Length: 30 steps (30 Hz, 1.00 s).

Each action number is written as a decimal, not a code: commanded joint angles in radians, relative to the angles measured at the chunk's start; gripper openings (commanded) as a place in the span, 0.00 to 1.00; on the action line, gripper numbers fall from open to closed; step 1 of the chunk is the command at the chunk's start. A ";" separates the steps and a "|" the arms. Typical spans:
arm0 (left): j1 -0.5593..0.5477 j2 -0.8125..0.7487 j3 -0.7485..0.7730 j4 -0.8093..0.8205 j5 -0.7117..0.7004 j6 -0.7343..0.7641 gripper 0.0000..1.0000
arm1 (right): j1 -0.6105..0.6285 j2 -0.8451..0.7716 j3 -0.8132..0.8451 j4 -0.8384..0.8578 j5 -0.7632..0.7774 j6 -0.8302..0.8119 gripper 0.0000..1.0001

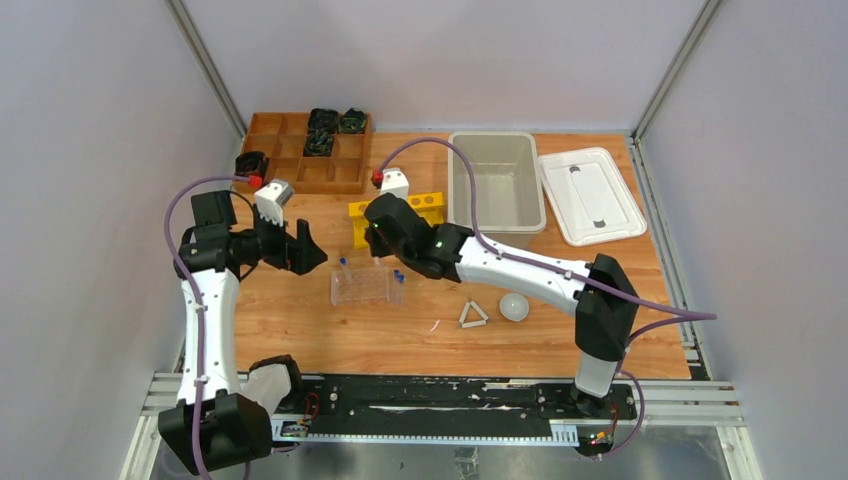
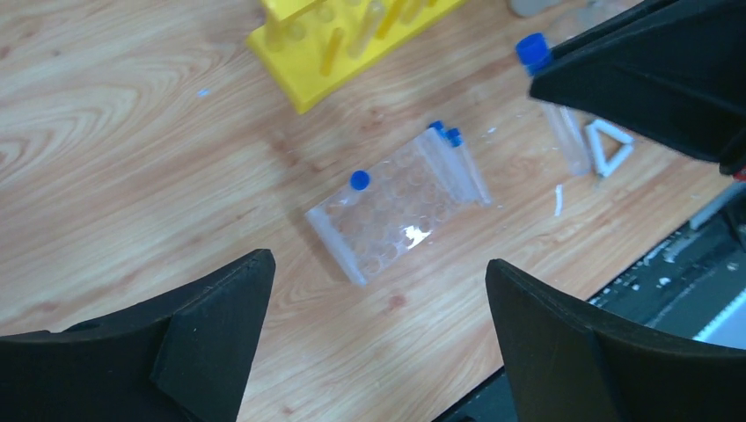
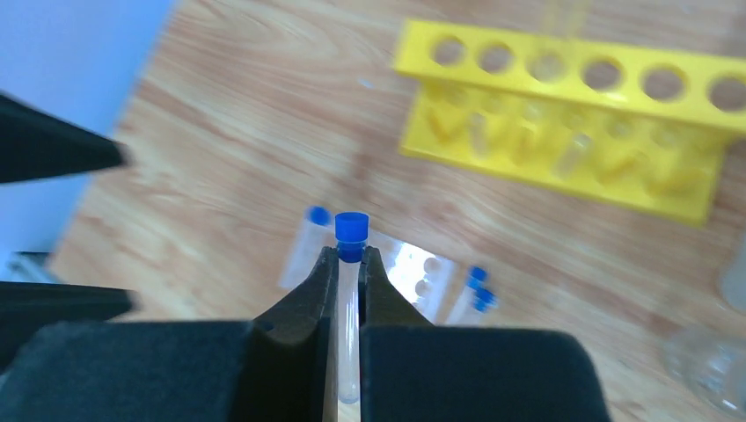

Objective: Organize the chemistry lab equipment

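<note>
Right claw [image 3: 350, 257]: closed tight on one blue-capped tube [image 3: 350, 334], gripped just under its cap.
Left claw [image 2: 378, 268]: spread wide, holding nothing.
Clear tube rack [image 2: 387, 220]: on the table below the right claw's tips, ahead of the left claw.
Loose tubes [image 2: 459, 163]: two, lying against the rack's end.
Yellow rack [image 3: 563, 132]: beyond the right claw.

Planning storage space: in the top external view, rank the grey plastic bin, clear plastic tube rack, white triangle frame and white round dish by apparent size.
1. grey plastic bin
2. clear plastic tube rack
3. white triangle frame and white round dish: they look about alike, so left unranked.
</note>
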 commanded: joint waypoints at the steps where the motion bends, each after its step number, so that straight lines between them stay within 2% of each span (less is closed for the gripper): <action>1: 0.010 -0.044 0.029 -0.030 0.174 0.021 0.94 | 0.070 -0.019 0.033 0.192 0.038 -0.017 0.00; 6: 0.010 -0.061 0.033 -0.030 0.285 0.000 0.84 | 0.120 0.000 0.035 0.398 0.051 -0.001 0.00; 15: 0.010 -0.032 0.054 -0.031 0.337 -0.022 0.66 | 0.152 -0.014 -0.005 0.556 0.046 0.034 0.00; 23: 0.010 -0.004 0.054 -0.030 0.361 -0.024 0.28 | 0.157 -0.006 -0.019 0.613 0.033 0.031 0.00; 26: 0.009 -0.009 0.054 -0.030 0.369 -0.016 0.17 | 0.156 -0.006 -0.022 0.625 0.022 0.022 0.00; 30: 0.010 -0.026 0.049 -0.030 0.355 0.014 0.06 | 0.131 -0.019 -0.018 0.584 -0.069 0.020 0.22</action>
